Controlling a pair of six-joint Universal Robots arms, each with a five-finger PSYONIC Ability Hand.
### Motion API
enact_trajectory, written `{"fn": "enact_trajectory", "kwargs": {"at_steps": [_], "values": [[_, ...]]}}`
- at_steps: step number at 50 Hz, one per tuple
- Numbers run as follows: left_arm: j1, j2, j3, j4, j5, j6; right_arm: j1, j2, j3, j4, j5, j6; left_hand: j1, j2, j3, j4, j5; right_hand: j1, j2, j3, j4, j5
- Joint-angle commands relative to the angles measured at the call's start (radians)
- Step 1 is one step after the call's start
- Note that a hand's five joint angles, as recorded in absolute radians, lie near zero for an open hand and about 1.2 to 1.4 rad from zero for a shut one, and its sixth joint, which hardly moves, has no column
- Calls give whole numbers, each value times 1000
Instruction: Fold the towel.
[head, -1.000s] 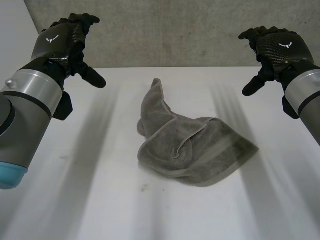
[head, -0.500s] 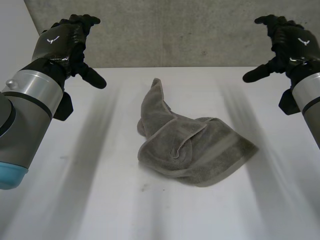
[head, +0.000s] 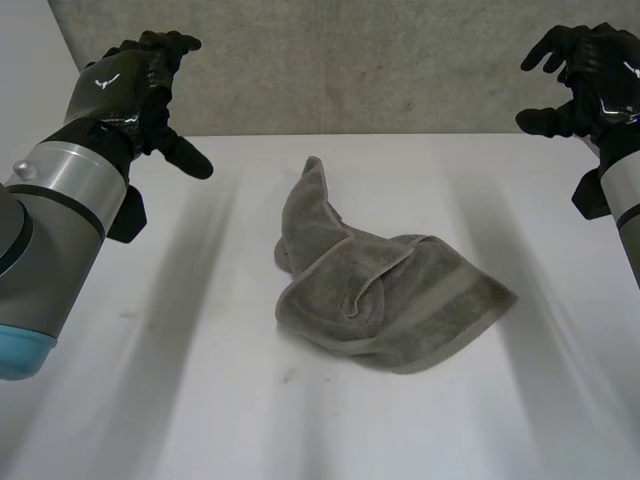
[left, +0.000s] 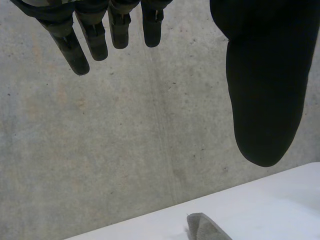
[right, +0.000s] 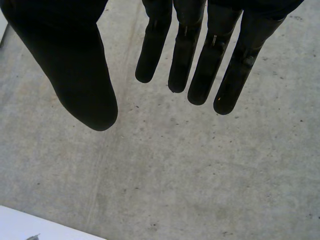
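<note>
1. White table (head: 180, 400), concrete wall (head: 350, 60) behind; grey towel (head: 380, 290) lies crumpled in a heap, between both hands and well apart from each.
2. Left hand (head: 130, 85) raised, fingers (left: 75, 50) straight and spread, holding nothing.
3. Right hand (head: 590, 85) raised, fingers (right: 200, 65) straight, empty too.
4. Step looks like reach-in; folding not begun. Best take one free corner per hand and spread flat first. Narrow end (head: 312, 180), nearer the left hand, looks easiest to pinch.
</note>
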Motion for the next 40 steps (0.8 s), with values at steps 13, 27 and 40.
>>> {"fn": "enact_trajectory", "kwargs": {"at_steps": [13,27,40], "values": [[0,-67,17,-21,-8,11,7,30,-40,55,-158,-144,24,30,29,27,-8,-370,-259,-258,-259,-247],[-87,-175,31,-123,-11,-35,35,240,-121,200,-185,-431,109,115,114,112,77,-352,-241,-241,-241,-230],[-109,-294,14,-124,-11,-190,61,334,-110,186,-201,-437,209,215,214,212,177,-331,-221,-220,-221,-209]]}}
